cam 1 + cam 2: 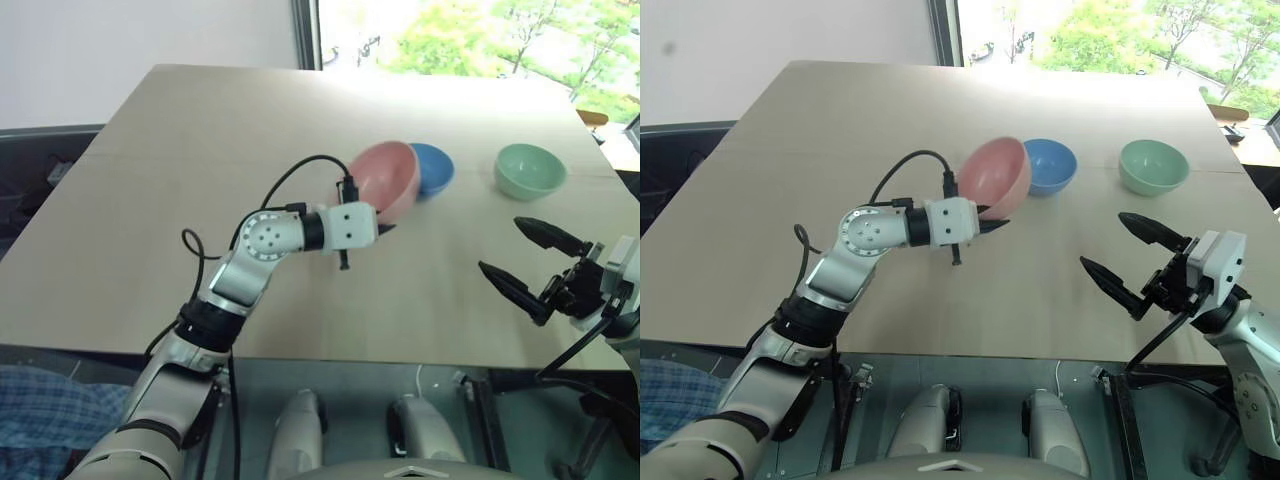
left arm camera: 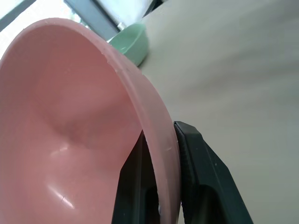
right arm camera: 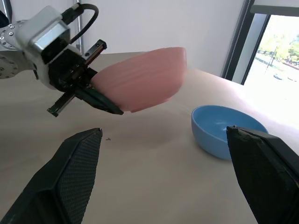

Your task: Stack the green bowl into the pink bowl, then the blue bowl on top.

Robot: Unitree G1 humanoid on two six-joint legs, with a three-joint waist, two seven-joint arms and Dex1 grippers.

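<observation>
right gripper (image 1: pixel 522 258) jaws wide, empty; left gripper (image 1: pixel 385 226) jaws clamped on empty, tilted pink bowl (image 1: pixel 388 178)

Beige table (image 1: pixel 200 150), sunlit window (image 1: pixel 470 35) behind

setting: appearing to be an office or lab room. a wide, plain beige tabletop (image 1: pixel 200 180) is filling the middle; a blank white wall (image 1: pixel 140 40) is standing behind it; a large window (image 1: pixel 1110 35) is looking out on green trees (image 1: pixel 1095 40); dark furniture (image 1: pixel 40 170) is sitting along the table's left edge.
</observation>
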